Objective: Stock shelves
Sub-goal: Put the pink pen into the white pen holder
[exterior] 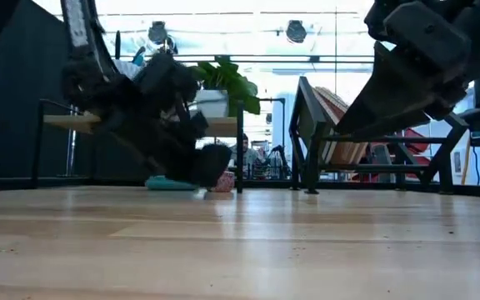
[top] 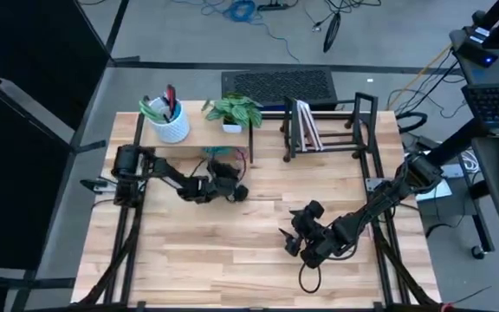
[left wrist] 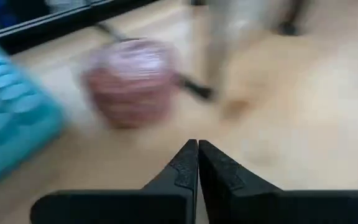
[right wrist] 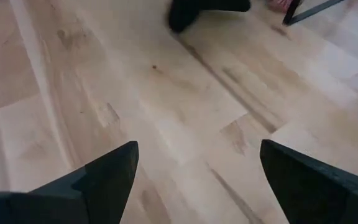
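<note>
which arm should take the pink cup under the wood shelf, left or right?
Left, probably. The left gripper, fingers shut, sits just in front of the pink cup under the wooden riser shelf. The right gripper is open but much farther off, over bare table.

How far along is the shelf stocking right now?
Done: a white cup and a plant sit on the wood shelf, and books stand in the black rack. In hand: nothing; the left claw is shut and empty near a pink container and a teal item. Those two are already under the wood shelf. The right claw waits open over the table.
</note>
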### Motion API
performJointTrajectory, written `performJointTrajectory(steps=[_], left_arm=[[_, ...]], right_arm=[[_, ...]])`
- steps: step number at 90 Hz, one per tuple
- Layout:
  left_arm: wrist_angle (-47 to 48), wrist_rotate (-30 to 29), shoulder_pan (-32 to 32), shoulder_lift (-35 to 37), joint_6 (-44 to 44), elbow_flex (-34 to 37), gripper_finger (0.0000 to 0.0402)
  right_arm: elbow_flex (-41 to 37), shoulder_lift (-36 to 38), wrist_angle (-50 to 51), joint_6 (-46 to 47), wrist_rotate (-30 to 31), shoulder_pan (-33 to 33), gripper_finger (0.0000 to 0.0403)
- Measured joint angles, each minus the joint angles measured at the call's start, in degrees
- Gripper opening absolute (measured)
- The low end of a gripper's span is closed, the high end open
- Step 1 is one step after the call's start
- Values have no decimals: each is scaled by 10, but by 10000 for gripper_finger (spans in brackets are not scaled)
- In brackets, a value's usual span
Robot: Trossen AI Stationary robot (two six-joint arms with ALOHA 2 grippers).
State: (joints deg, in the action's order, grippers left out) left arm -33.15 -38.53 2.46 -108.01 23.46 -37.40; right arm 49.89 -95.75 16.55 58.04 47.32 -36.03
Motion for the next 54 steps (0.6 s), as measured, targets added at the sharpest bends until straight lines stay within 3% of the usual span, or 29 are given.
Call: performJointTrajectory(steps=[12,28,45,54], left_arm=[[115,68,73,95,-1,-1,0],[271,205,157,252,2,-2,0],[373,220,200,380,-5,-2,0],[420,173,201,413,20,-2,0]], right_arm=[[0,5,-4,-5,-14,-5,320],[1,7,-5,-26,-15,-4,320],[1,8,-14,-63,-15,12,320],[1,8,-15,-63,-34,18,320]])
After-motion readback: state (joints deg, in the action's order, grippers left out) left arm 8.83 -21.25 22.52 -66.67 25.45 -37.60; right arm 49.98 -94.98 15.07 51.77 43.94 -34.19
